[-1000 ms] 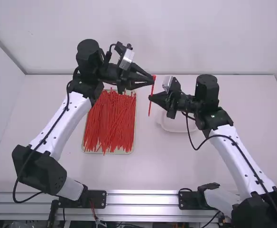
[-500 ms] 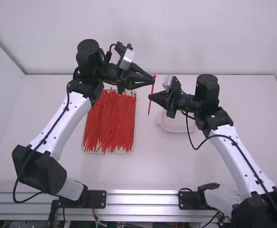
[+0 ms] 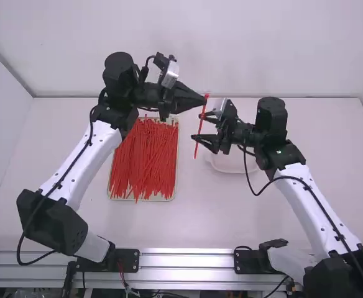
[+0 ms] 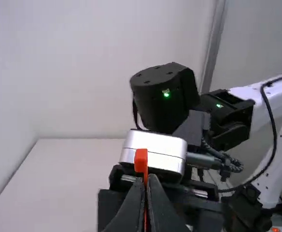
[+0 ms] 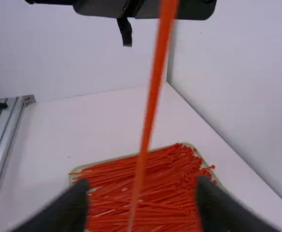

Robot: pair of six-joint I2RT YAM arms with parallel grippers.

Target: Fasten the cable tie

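High view leaves much of the white bowl point(image 3: 231, 165) hidden behind the right arm, so what it holds cannot be made out. In the right wrist view the cable tie point(image 5: 153, 96) loses its lower end against the red heap behind it. The right gripper point(image 5: 145, 205) shows there as two blurred fingers point(image 5: 76, 205) spread wide, one on each side of the tie, apparently clear of it. In the left wrist view the left gripper point(image 4: 145, 193) is pinched tight on the tie just under its head, and the strap is cut off at the frame edge.

White walls close in the white table point(image 3: 330, 136), with a metal rail point(image 3: 188, 251) along its near edge. A pale tray point(image 3: 142, 199) heaped with loose ties point(image 3: 144, 155) lies under the left arm, the bowl near it. The held tie hangs almost upright in the air above the gap between them.

Half a second ago the right fingers met in a point at the tie's middle; they have since parted. The left gripper has shifted slightly right, taking the tie's top end with it.
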